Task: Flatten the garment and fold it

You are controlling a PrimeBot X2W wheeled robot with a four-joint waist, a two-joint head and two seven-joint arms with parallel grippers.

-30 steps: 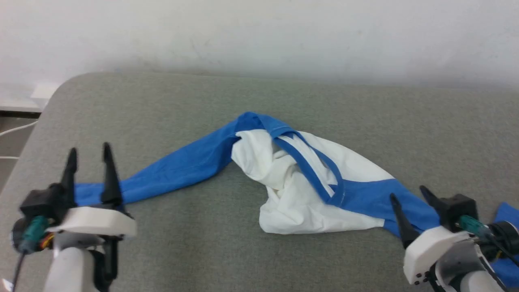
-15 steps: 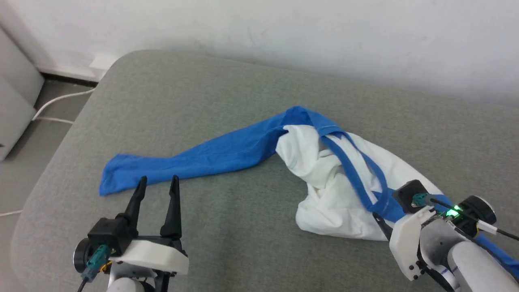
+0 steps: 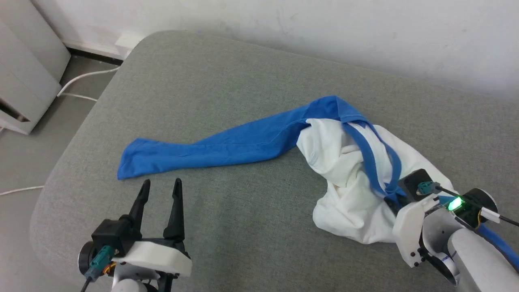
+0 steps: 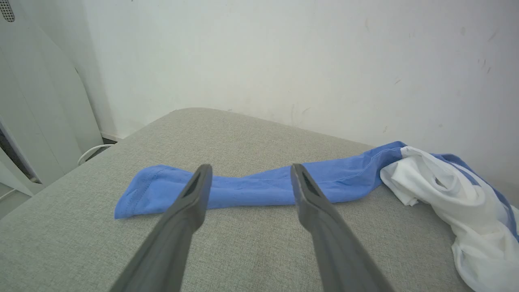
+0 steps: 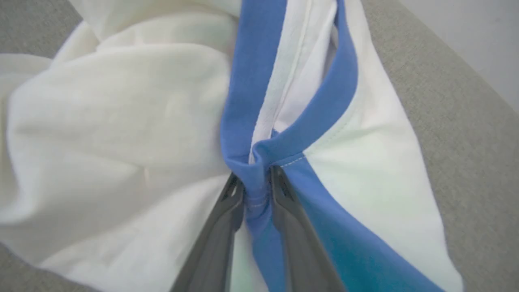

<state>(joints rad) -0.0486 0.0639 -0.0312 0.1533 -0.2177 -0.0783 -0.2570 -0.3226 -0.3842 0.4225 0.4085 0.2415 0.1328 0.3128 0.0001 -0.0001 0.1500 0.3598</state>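
The garment point(image 3: 348, 194) lies crumpled on the grey cushion: a white body bunched at the right and one blue sleeve point(image 3: 227, 144) stretched out flat to the left. My right gripper point(image 3: 392, 198) is at the bunch's right side. In the right wrist view its fingers point(image 5: 256, 176) are shut on the blue neckband point(image 5: 247, 93) where the two band edges meet. My left gripper point(image 3: 161, 182) is open and holds nothing, a little short of the sleeve's cuff point(image 4: 162, 190). Its two fingers point(image 4: 249, 168) frame the sleeve from above the cushion.
The grey cushion point(image 3: 243, 227) has a rounded corner at the far left and a white wall behind it. A white cabinet point(image 3: 24, 81) and a white cable point(image 3: 81, 79) are on the floor to the left.
The head camera has swung left. My right gripper moved in onto the neckband and closed on it. My left gripper drew back off the sleeve's cuff and stays open.
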